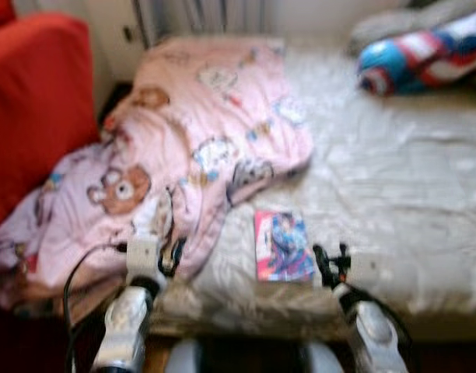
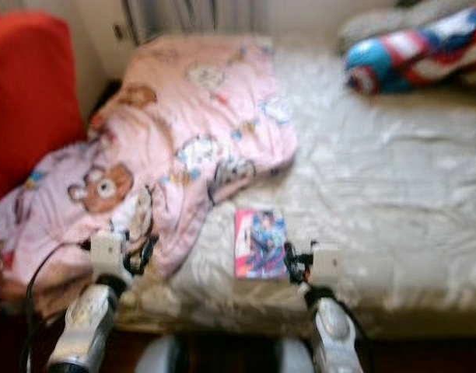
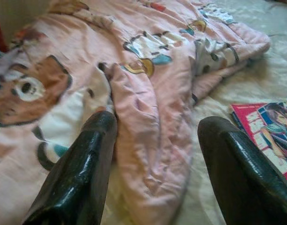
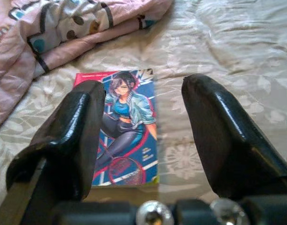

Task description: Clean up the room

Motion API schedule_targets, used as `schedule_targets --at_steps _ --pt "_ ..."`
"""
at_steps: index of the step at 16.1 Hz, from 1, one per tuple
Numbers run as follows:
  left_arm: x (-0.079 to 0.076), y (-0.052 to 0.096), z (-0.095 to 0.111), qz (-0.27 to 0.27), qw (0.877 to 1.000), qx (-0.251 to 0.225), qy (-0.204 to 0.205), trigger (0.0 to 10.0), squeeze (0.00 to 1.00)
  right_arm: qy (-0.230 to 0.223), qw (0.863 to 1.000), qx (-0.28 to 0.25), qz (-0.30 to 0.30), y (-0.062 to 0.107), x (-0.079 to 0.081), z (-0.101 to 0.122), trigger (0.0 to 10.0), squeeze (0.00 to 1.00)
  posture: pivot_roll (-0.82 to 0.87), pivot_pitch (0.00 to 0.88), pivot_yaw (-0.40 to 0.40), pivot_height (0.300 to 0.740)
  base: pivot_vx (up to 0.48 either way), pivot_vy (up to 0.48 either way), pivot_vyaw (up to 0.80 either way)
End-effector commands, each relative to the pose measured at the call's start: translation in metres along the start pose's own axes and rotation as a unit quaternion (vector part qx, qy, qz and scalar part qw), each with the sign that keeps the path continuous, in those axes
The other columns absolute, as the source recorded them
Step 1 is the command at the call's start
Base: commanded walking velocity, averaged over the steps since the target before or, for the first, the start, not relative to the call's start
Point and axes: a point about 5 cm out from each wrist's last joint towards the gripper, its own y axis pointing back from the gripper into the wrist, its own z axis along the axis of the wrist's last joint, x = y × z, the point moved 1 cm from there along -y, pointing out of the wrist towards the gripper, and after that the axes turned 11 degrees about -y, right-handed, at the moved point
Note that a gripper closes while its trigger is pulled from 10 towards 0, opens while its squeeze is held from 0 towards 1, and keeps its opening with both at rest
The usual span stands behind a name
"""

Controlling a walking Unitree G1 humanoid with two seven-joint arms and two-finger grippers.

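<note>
Your left end effector (image 3: 153, 154) is wide open over the pink blanket (image 1: 199, 132) at the bed's (image 1: 409, 194) front left edge, holding nothing. Your right end effector (image 4: 143, 140) is wide open too, just above the comic book (image 4: 122, 126) lying near the bed's front edge.

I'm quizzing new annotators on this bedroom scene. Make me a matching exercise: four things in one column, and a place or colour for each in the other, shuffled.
Things:
1. blanket
2. comic book
3. armchair
4. cushion

Descriptions:
A. red, beside the bed on the robot's left
B. flat on the sheet near the right gripper
C. pink with bear prints, crumpled on the bed's left side
D. blue, red and white, at the bed's far right

Pairs: 1-C, 2-B, 3-A, 4-D
</note>
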Motion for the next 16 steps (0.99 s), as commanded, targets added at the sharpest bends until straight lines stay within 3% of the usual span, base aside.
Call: schedule_targets --at_steps 1,5,8,16 --pt "-0.0056 0.0038 -0.0061 -0.007 1.000 0.013 0.006 10.0 0.00 -0.003 1.000 0.007 -0.012 0.0044 -0.0070 -0.0026 10.0 0.00 -0.01 0.129 0.007 0.634 0.000 0.000 0.00" --pt "-0.0064 0.0039 -0.0058 -0.008 1.000 0.013 0.007 10.0 0.00 0.006 1.000 0.000 -0.007 0.0050 -0.0059 -0.0006 10.0 0.00 -0.01 0.129 0.005 0.634 0.000 0.000 0.00" --pt "-0.0063 0.0039 -0.0058 -0.008 1.000 0.013 0.006 10.0 0.00 0.005 1.000 0.000 -0.009 0.0043 -0.0059 -0.0002 10.0 0.00 -0.01 0.130 0.005 0.634 0.000 0.000 0.65" --pt "-0.0067 0.0042 -0.0068 -0.008 1.000 0.016 0.006 10.0 0.00 -0.005 1.000 0.005 -0.018 0.0045 -0.0086 -0.0021 10.0 0.00 -0.01 0.129 0.005 0.634 0.000 0.000 0.00"
